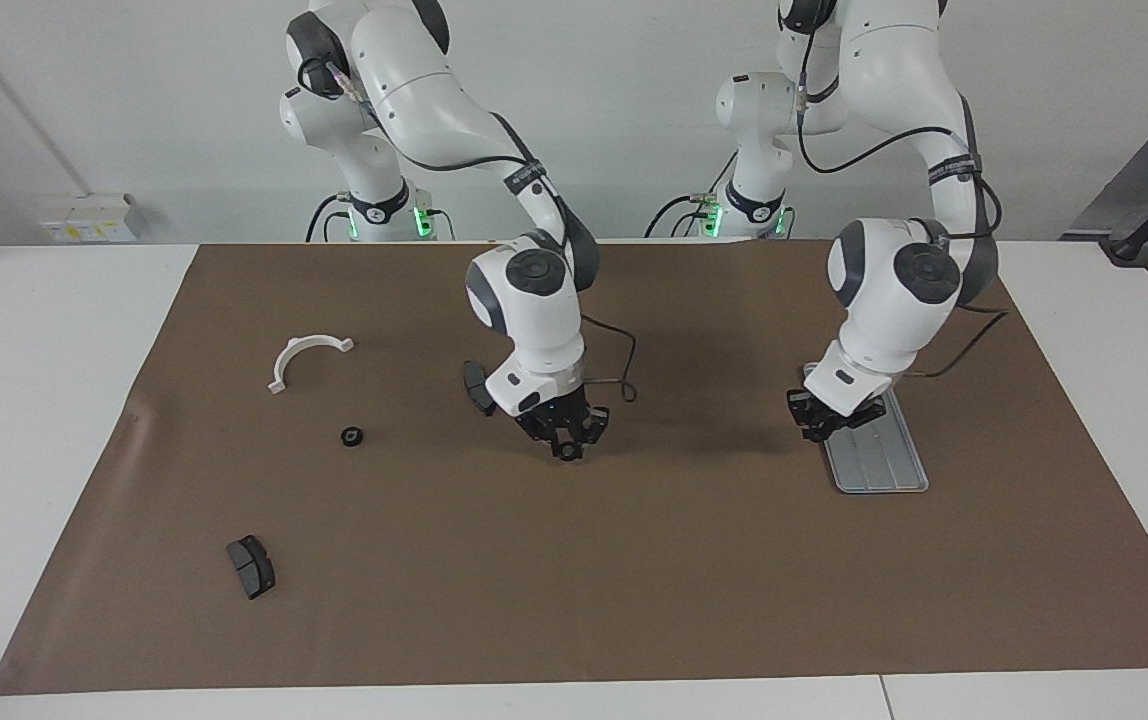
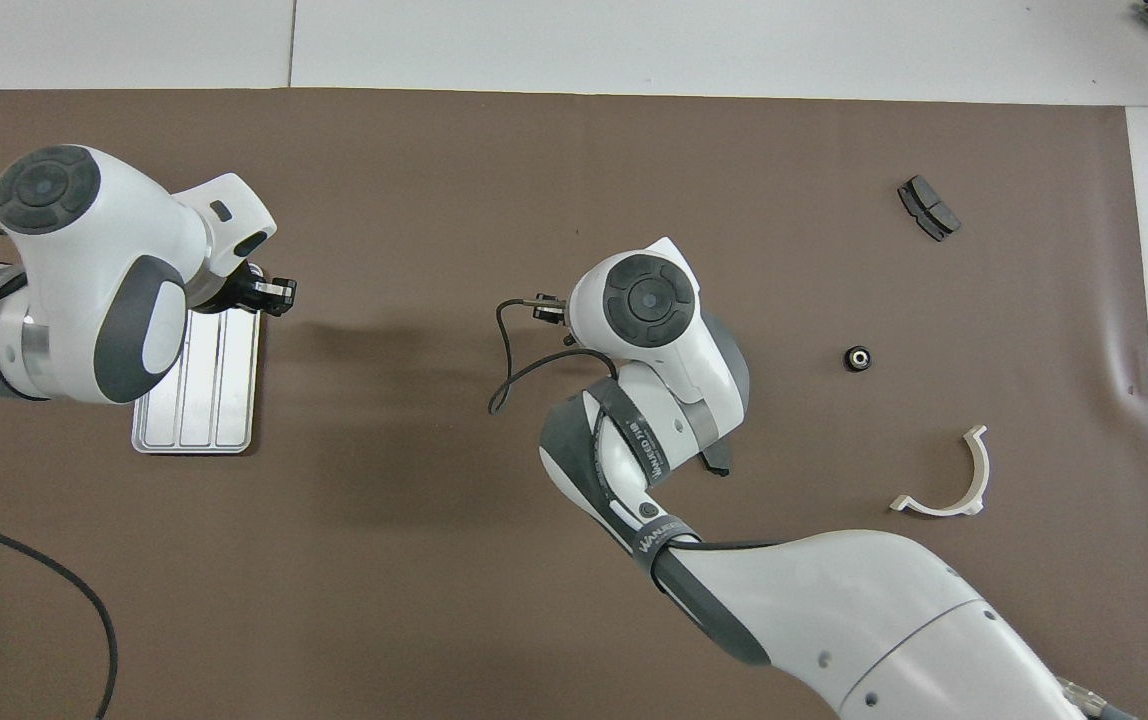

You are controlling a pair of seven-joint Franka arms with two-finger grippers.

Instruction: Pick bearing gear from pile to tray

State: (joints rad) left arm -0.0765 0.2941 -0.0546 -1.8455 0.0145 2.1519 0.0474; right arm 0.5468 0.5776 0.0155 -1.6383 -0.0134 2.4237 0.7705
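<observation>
Brown mat [image 1: 634, 560]: your left gripper [image 1: 820, 424] is hanging shut over the tray [image 1: 889, 470]; right gripper [image 1: 567, 440], grip unreadable, is hiding the pad [image 1: 476, 385] overhead.

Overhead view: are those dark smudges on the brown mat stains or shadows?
Shadows. In the overhead view, soft patches on the brown mat trail beside each arm; in the facing view they sit under the right gripper and beside the left gripper at the tray.
</observation>
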